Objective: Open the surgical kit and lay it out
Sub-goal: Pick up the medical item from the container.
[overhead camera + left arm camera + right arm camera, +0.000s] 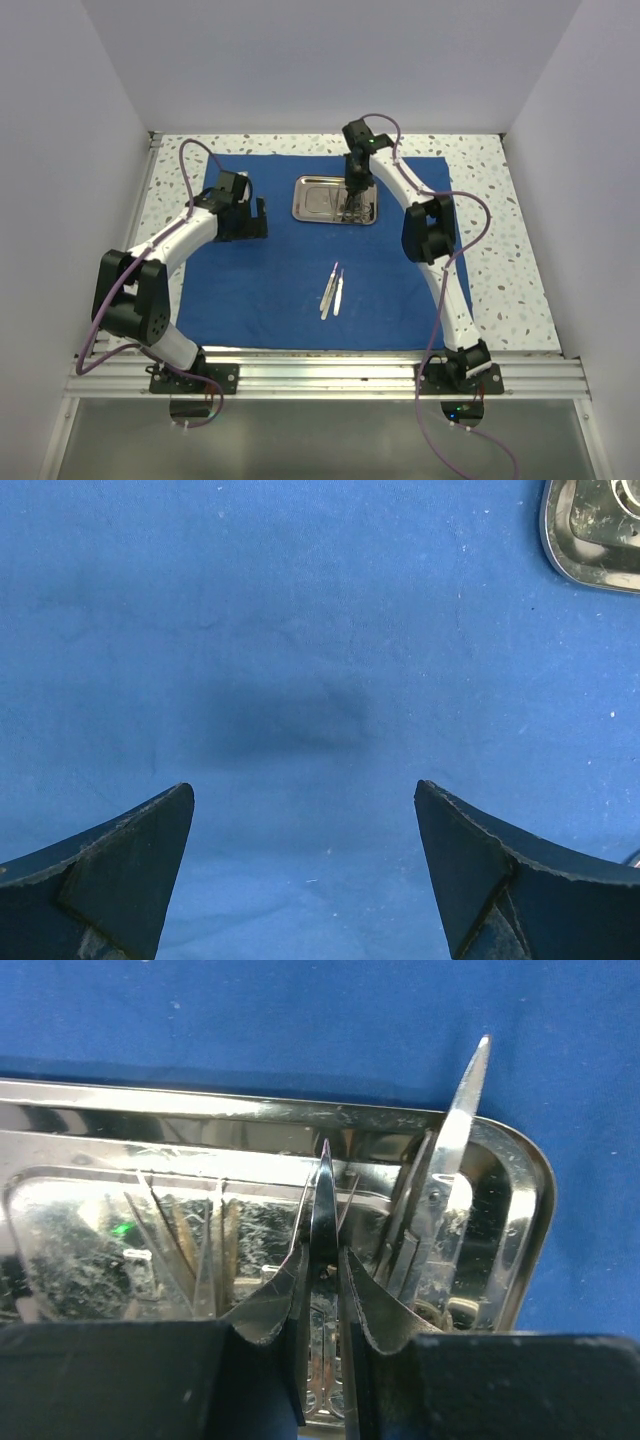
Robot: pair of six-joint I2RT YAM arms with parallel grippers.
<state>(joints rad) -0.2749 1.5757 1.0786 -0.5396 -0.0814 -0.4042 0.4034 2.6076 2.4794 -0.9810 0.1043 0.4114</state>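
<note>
Top external view has the right hand (353, 198) down inside the steel tray (310, 200) at the 12 o'clock end of the spread blue cloth (250, 290). Right wrist view shows that hand clenched on a thin pointed instrument (323, 1200), its long axis running straight out along the fingers with the tip at 12 o'clock. Scalpels (331, 292) lie on the cloth at 6 o'clock from the tray, lengthwise roughly 12-to-6, so the carry looks to be toward 6, with the right arm plainly nearer, while the left hand (305, 800) hangs released and empty at 9 o'clock.
</note>
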